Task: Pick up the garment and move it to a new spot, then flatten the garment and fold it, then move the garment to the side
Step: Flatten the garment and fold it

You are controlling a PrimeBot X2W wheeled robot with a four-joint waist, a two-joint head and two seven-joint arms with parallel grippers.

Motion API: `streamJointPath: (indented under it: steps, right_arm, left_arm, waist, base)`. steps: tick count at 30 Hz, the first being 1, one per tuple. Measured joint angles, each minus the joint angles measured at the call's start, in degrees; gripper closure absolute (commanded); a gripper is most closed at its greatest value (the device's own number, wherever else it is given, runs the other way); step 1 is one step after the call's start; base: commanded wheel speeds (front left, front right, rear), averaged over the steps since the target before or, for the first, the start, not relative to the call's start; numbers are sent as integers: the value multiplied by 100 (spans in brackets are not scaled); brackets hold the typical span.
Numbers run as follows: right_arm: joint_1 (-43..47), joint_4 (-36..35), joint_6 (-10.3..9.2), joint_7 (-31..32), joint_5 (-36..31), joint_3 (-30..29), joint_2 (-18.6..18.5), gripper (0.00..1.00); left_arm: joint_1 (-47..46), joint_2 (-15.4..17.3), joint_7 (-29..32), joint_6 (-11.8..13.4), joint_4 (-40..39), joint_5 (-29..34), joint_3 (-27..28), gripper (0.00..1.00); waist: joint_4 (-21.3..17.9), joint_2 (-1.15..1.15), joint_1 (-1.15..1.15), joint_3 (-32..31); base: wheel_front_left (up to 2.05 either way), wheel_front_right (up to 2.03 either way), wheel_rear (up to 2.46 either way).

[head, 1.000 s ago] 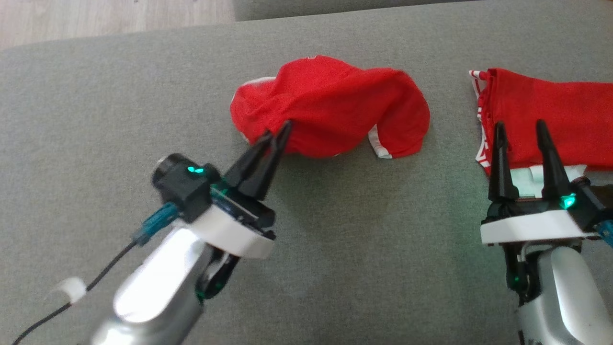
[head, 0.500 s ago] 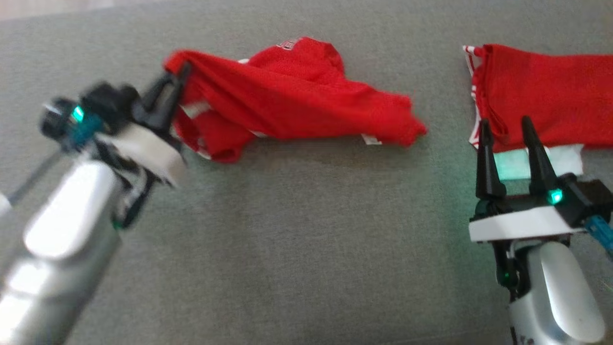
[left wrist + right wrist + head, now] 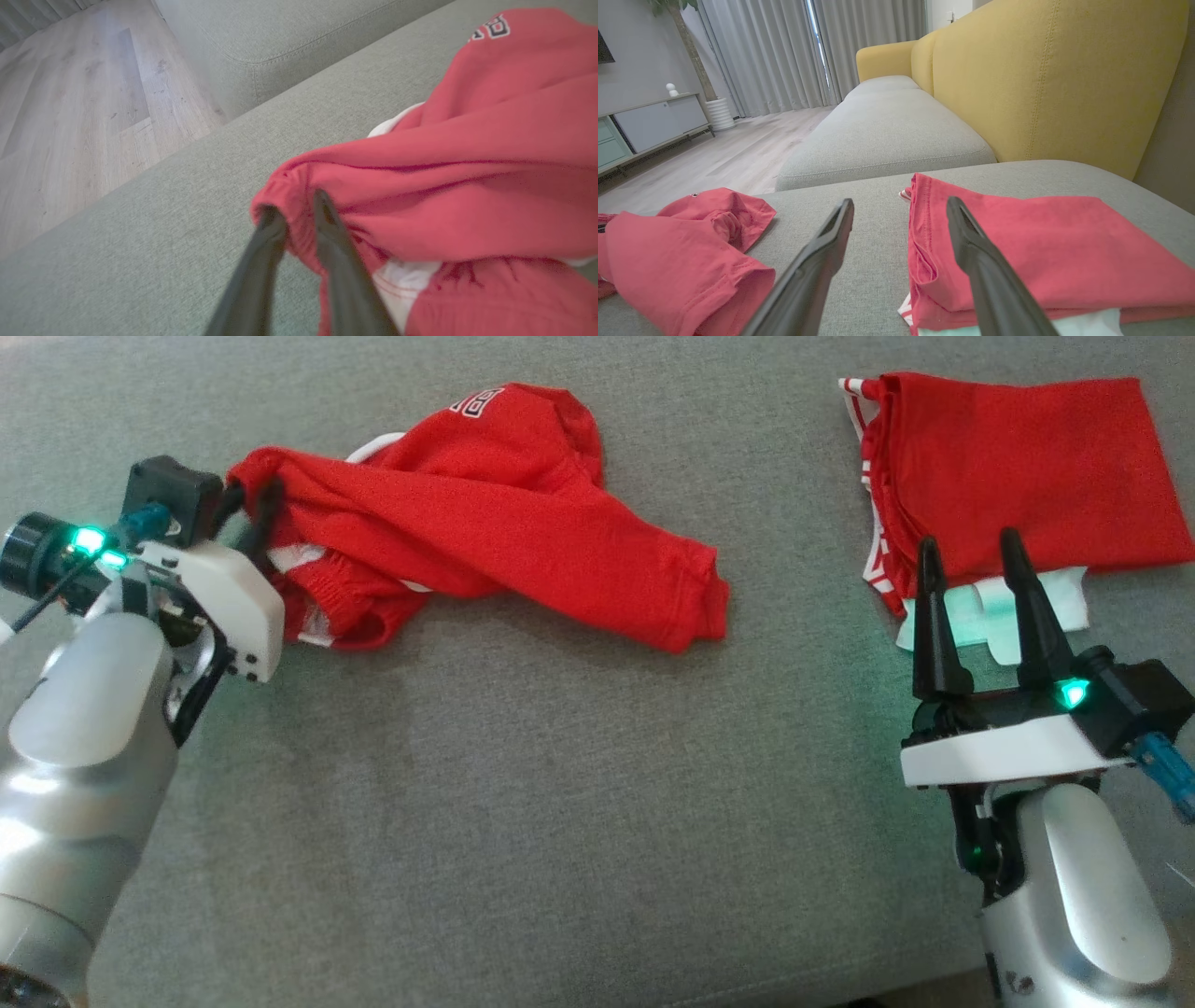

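1. While its left end is caught by the left gripper point(image 3: 257, 509), the red garment point(image 3: 485, 523) lies crumpled on the grey sofa seat point(image 3: 560, 784). It sits toward eleven o'clock in the head view, and its loose end trails off toward four o'clock from the held end.
2. White trim shows among the folds near the held end, and a small white lettered patch point(image 3: 476, 403) sits at the garment's twelve o'clock edge.
3. At ten o'clock, the left gripper has its two dark fingers nearly together, pinching a gathered hem. In the left wrist view the garment point(image 3: 467, 186) bunches between and around the tips of the left gripper point(image 3: 294, 212).
4. At four o'clock, well apart from the garment, the right gripper point(image 3: 967, 539) has its fingers spread wide with nothing between them, pointing to twelve o'clock.
5. Just beyond those fingertips, at one o'clock, a folded red shirt point(image 3: 1018, 467) lies flat on a pale cloth point(image 3: 990, 616) that peeks out at its six o'clock edge. I cannot tell whether the fingers touch either.
6. In the right wrist view the right gripper point(image 3: 900, 201) points between the garment point(image 3: 682, 252) at eight o'clock and the folded red shirt point(image 3: 1041, 242) at four o'clock.
7. Farther out stand a yellow backrest point(image 3: 1041, 84), a wooden floor point(image 3: 70, 116) and grey curtains point(image 3: 784, 51).
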Motion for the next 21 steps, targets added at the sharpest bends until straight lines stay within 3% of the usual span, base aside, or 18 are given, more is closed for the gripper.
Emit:
streamJointPath:
  steps: [10, 17, 21]
  right_arm:
    - [8, 9, 0, 0, -65, -170, 0, 0]
    - [79, 27, 0, 0, -174, -398, -1, 0]
    - [265, 24, 0, 0, -219, -467, 0, 0]
  left_arm:
    - [1, -303, -931, 29, 330, -110, 25, 0]
    - [327, -478, -1477, 372, -268, -327, 207, 0]
    - [876, -481, -1640, 704, -876, -365, 271, 0]
  waist:
    - [325, 0, -1, -258]
    - [723, 0, -2, -587]
    - [971, 0, -2, -788]
  base:
    - [0, 0, 0]
    - [0, 0, 0]
    - [0, 0, 0]
